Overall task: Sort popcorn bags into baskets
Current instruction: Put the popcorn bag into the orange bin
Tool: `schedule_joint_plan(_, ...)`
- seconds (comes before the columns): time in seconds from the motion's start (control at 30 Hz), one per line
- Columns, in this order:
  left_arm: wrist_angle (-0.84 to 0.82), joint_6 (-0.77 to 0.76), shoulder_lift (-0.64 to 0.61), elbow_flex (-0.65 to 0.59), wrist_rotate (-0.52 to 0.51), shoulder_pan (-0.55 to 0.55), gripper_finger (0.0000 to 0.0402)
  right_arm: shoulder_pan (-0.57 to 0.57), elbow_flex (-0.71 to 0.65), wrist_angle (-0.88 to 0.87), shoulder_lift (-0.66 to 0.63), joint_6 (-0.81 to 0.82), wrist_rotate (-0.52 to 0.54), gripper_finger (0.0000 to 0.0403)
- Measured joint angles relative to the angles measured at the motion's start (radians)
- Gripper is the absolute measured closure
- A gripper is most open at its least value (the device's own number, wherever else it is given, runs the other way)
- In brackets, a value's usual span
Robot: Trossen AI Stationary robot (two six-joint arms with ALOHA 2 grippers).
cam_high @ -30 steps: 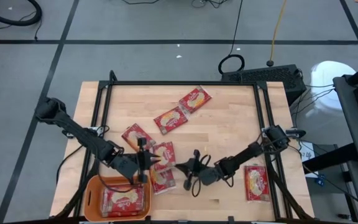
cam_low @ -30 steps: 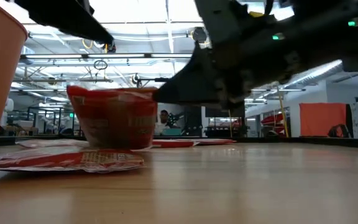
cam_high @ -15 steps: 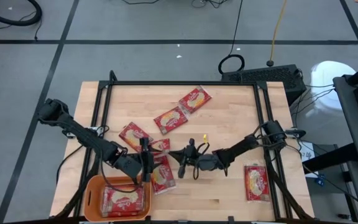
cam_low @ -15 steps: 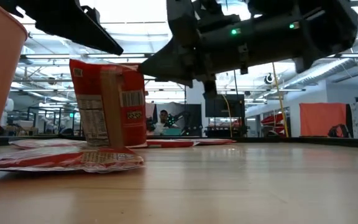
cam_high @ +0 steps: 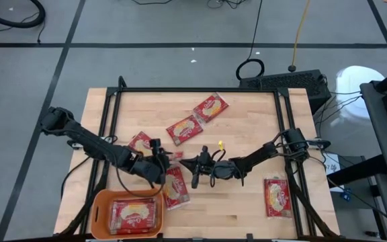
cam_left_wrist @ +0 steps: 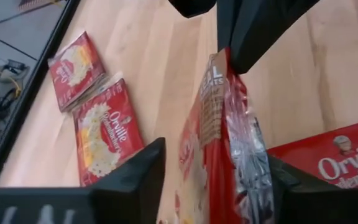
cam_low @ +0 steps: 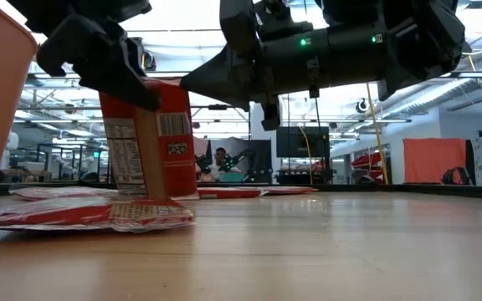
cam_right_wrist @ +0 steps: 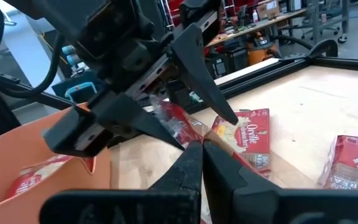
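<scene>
Left gripper (cam_high: 158, 159) stood with its fingers spread on either side of an upright popcorn bag (cam_low: 149, 138) at mid-table, just beyond the orange basket (cam_high: 101, 205); actual contact could not be told. Right gripper (cam_high: 195, 166), fingers pressed together, touched the same bag's far edge.

1. "Orville" reads in white script on the flat popcorn bag (cam_left_wrist: 107, 140) lying on the desk, in the left wrist view.
2. "Orville", with part of a second word below it, reads on another bag (cam_left_wrist: 344, 165) at that view's edge.
3. "Orville" shows on a bag (cam_right_wrist: 248, 140) in the right wrist view.
</scene>
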Motion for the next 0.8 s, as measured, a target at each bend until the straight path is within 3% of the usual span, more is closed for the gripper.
schedule_joint_plan(0.33,0.001,0.046,0.000,0.000,0.047,0.004,0.0379,-0.001,0.000,0.000,-0.006,-0.083,-0.018,0.0399)
schedule_joint_plan(0.53,0.013,0.022,-0.008,0.000,0.052,0.002,0.0360,0.001,0.000,0.046,-0.023,-0.234,0.021,0.0362)
schedule_joint_plan(0.67,0.026,0.021,-0.047,0.000,0.060,-0.011,0.0349,0.012,-0.015,0.023,-0.089,-0.285,0.053,0.0307)
schedule_joint_plan(0.8,0.036,0.025,-0.130,0.000,0.050,-0.028,0.0372,0.035,-0.063,-0.011,-0.156,-0.338,0.066,0.0250)
